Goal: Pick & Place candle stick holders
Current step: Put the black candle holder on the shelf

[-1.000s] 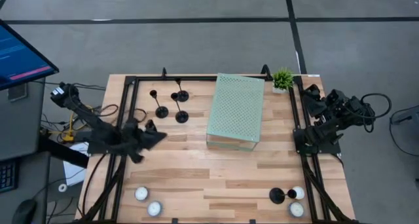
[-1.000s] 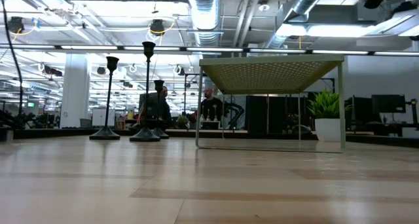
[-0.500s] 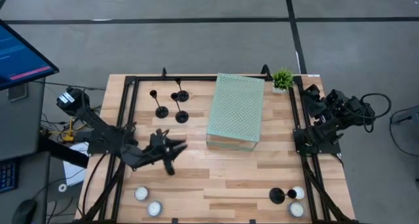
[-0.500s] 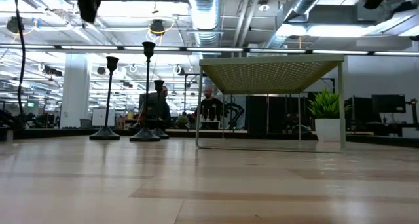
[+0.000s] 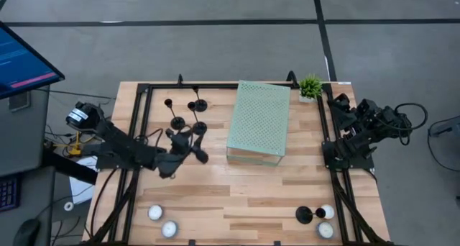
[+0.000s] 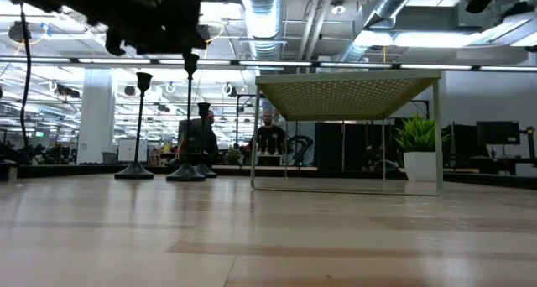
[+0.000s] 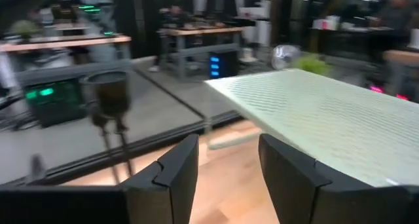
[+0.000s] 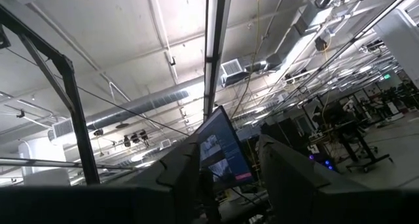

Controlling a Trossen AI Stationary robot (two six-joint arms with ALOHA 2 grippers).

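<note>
The table (image 5: 244, 192) carries a green mesh stand (image 5: 259, 121) at its far middle, with three candle stick holders (image 5: 185, 114) just left of it and a fourth candle stick holder (image 5: 304, 215) at the near right corner. The left gripper (image 5: 195, 147), fingers apart and empty, hovers just near of the three. The right gripper (image 8: 226, 178) waits at the right edge, fingers apart.

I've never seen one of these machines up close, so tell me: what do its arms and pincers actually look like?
Both arms are dark, nearly black, built of jointed segments. The left arm has a round pale-faced part at its outer end, and black cables trail by both; those beside the right arm loop off the table edge. The left gripper and right gripper each end in two flat, blocky dark fingers with a gap between.
</note>
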